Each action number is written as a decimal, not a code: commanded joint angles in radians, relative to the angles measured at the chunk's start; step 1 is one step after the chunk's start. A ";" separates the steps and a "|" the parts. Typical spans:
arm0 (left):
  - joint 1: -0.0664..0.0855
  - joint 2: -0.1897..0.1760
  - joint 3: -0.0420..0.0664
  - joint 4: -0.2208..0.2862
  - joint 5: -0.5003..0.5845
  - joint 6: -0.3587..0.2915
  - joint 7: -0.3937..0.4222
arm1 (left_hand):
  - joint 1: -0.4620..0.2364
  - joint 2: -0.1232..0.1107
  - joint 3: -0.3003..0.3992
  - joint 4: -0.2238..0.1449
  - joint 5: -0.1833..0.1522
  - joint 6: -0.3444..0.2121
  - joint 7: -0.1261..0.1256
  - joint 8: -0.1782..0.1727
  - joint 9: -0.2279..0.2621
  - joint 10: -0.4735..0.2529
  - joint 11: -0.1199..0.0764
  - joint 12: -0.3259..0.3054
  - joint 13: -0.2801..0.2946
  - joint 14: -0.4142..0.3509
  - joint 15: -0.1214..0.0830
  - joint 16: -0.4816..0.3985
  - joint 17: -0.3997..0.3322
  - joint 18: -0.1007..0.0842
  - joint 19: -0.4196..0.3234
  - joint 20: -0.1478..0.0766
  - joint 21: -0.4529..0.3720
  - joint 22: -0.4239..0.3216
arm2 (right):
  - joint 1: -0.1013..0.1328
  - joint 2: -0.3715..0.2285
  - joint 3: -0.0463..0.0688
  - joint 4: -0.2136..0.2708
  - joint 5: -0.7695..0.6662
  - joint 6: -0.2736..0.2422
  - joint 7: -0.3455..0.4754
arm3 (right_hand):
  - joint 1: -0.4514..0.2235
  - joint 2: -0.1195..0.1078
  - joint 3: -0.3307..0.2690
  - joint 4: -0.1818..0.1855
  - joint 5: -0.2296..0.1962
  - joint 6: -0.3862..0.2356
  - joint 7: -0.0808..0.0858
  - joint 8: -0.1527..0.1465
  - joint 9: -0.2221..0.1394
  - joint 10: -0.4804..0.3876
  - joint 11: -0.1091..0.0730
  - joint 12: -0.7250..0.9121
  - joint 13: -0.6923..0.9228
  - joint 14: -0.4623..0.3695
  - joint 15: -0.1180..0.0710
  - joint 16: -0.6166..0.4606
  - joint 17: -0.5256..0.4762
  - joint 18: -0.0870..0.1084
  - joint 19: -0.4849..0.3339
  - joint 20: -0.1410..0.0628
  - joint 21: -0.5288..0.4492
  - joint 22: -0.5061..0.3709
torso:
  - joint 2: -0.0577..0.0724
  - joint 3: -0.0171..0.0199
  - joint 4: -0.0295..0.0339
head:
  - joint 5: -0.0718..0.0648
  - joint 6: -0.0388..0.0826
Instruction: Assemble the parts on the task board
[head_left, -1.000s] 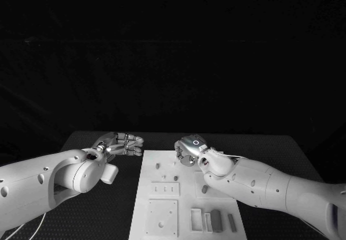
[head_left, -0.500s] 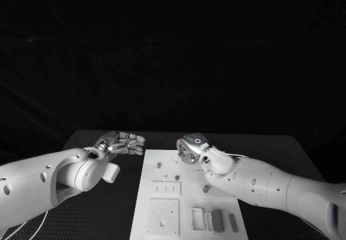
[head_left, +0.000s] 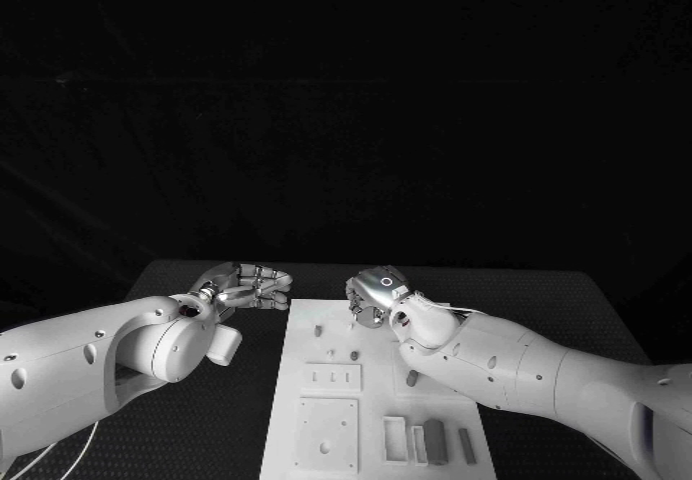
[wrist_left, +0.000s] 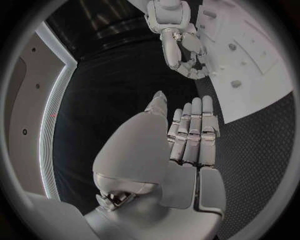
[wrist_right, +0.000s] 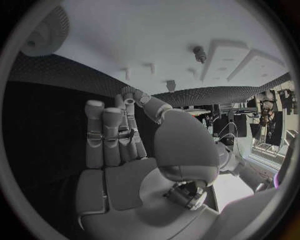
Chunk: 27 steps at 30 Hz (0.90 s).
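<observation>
Both arms are up at the far end of the task board (head_left: 378, 400), the long white plate running down the middle of the black table (head_left: 577, 300). Its long axis points straight away from the robot, the near end crowded with recessed pockets and the far end up between the two hands.

The left robot hand (head_left: 248, 287) hangs just off the board's far left corner, over bare table. From its own wrist camera the fingers (wrist_left: 194, 132) lie straight and side by side, palm empty, nothing held. The right robot hand (head_left: 378, 297) sits over the board's far end, and its wrist view shows thumb and fingertips pinched together, so this one is mostly closed.

The parts: small dark pegs (head_left: 355, 354) dot the upper middle of the board, and a group of slim bars (head_left: 431, 441) lies at the near right, long axes in line with the board's. Whether the pegs stand in holes or merely rest on top, I can't quite tell from here.

The risks, as I read them: the right forearm stretches low across the board's right side, so a careless sweep could knock a peg or nudge the bars askew. The pegs are tiny against those broad fingers; a pinch slightly off could flick one off the plate. And with both hands close together at the far end, a reach inward could bring them into contact.
</observation>
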 joint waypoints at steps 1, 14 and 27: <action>0.003 0.003 0.001 0.000 -0.004 0.012 0.007 | 0.003 -0.007 -0.006 -0.002 0.002 0.006 0.030 -0.005 -0.002 0.008 0.002 -0.004 -0.001 0.006 0.000 -0.007 0.001 0.020 0.009 0.000 -0.006 -0.001 | 0.000 0.006 0.000 -0.010 0.000 0.019 0.011 | 0.009 0.004 0.098 -0.094 0.003 0.008 -0.001 0.003 0.001 0.037 -0.018 0.003 0.109 -0.002 -0.006 0.004 0.001 0.086 -0.001 -0.005 0.006 0.023 | 0.000 -0.0013 0.0001 | 0.000 -0.001; 0.004 0.003 0.001 0.002 -0.006 0.013 0.008 | 0.003 -0.007 -0.006 -0.002 0.002 0.006 0.030 -0.005 -0.002 0.008 0.003 -0.005 -0.001 0.006 0.000 -0.008 0.002 0.020 0.009 0.000 -0.007 -0.001 | -0.001 0.014 -0.003 -0.032 0.011 0.069 0.020 | 0.006 0.005 0.098 -0.094 0.003 0.008 0.000 0.002 0.001 0.036 -0.017 0.002 0.110 -0.003 -0.005 0.004 0.000 0.086 -0.003 -0.005 0.006 0.023 | 0.000 -0.0007 -0.0015 | 0.000 -0.002; 0.007 0.008 0.002 0.001 -0.010 0.012 0.008 | 0.002 -0.007 -0.007 -0.002 0.002 0.007 0.030 -0.006 -0.003 0.008 0.003 -0.006 -0.001 0.006 0.000 -0.009 0.004 0.020 0.009 0.000 -0.007 -0.001 | -0.005 0.031 -0.004 -0.054 0.015 0.067 0.021 | 0.003 0.007 0.099 -0.094 0.003 0.007 0.000 0.000 0.002 0.034 -0.016 0.000 0.110 -0.005 -0.004 0.005 0.000 0.086 -0.006 -0.004 0.006 0.022 | 0.001 -0.0007 0.0000 | 0.001 -0.003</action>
